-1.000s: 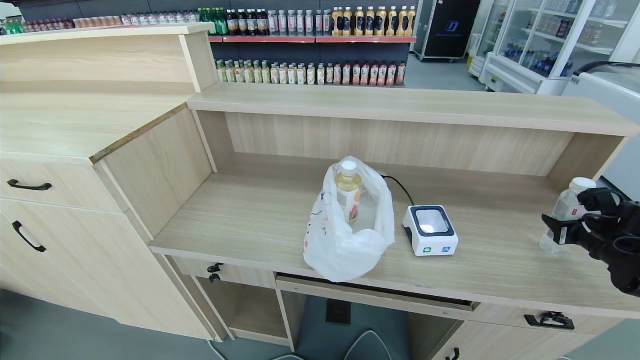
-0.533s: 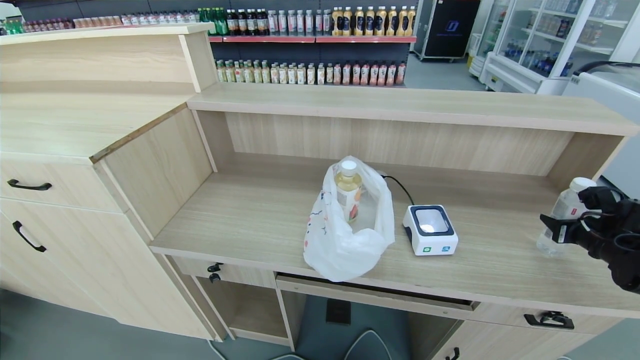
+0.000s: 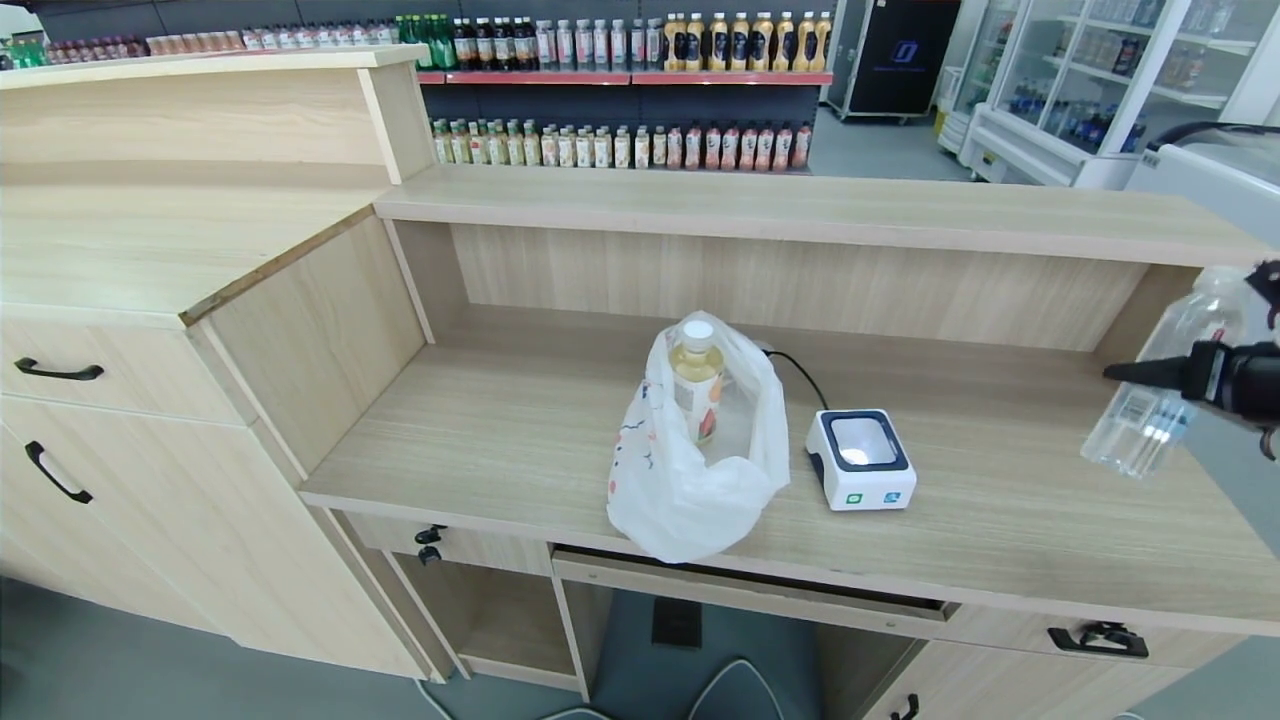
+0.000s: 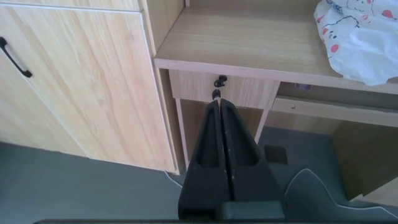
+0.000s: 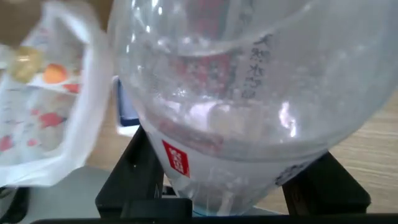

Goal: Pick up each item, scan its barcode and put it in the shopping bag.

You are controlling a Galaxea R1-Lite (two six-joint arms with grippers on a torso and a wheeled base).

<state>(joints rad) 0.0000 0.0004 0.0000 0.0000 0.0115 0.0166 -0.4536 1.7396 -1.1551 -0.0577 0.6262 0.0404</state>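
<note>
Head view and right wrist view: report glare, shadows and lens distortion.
Head view: the straight edges of the counter bow toward the borders, a wide-lens effect; the scanner window carries a pale reflection; soft shadow sits under the upper shelf. Right wrist view: white highlights glint on the clear bottle, close against the lens.
</note>
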